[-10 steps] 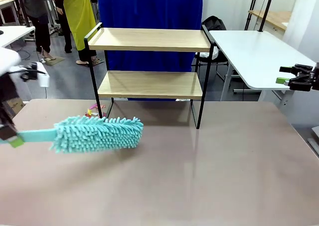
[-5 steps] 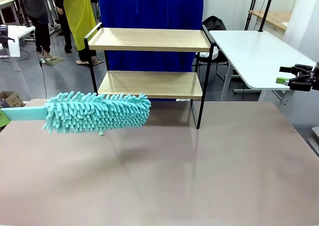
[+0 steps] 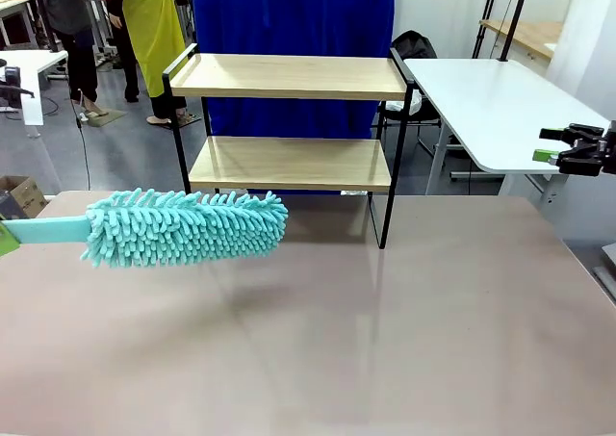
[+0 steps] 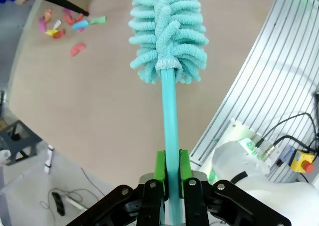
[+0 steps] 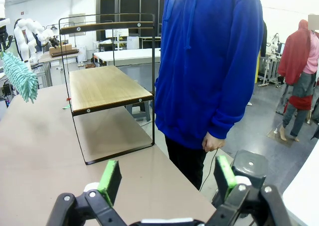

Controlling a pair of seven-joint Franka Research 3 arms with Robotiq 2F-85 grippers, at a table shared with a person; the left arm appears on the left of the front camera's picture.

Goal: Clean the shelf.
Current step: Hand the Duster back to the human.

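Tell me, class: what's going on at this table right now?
The left gripper is shut on the handle of a teal duster, holding it level above the table, its fluffy head in front of the shelf's left legs. Both wooden boards look bare, and the duster isn't touching them. The right gripper hangs open off to the right side. A person in a blue hoodie stands behind the shelf.
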